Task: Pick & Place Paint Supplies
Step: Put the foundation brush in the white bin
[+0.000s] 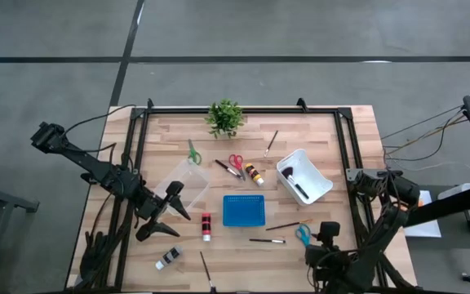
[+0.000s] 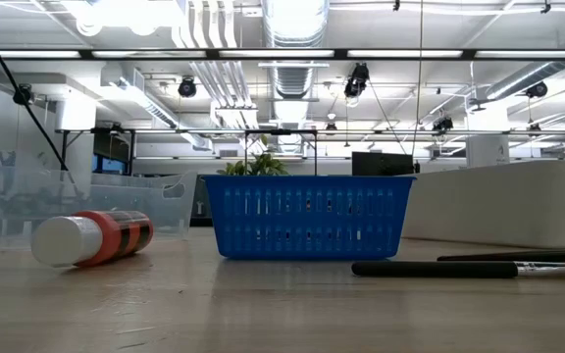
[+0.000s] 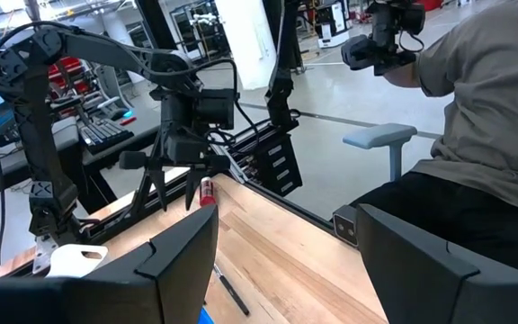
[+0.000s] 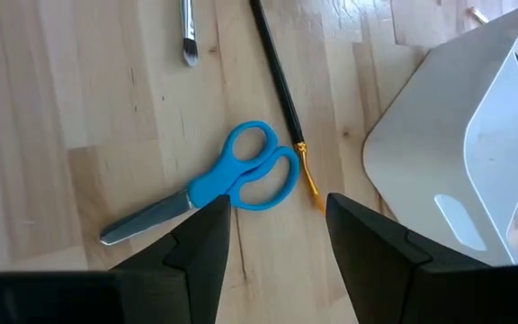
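1. Though the high view takes in the whole surface, the small items there are hard to make out: blue-handled scissors near the right front, red-handled scissors and green-handled scissors toward the back, a red paint bottle just left of the blue basket, a black-and-white bottle near the front left, an orange-labelled bottle beside the red scissors.
2. Left tool hangs over the front left of the surface near a clear container; fingers apart, nothing btwn them. Its wrist view shows both fingers spread, w/ the right arm and a seated person beyond; the person is cut off at the frame edge.
3. Right tool sits at the right front, mostly masked by its own arm from above. Right wrist view makes it plain: fingers apart, empty, directly above the blue scissors' handles, w/ a thin brush alongside.
4. White bin holds a dark brush; contents are unseen from low down.
5. Low view shows the red bottle lying on its side and a brush in front of the basket; neither tool appears there.
6. Potted plant stands at the back edge; low view shows only its leaves over the basket.
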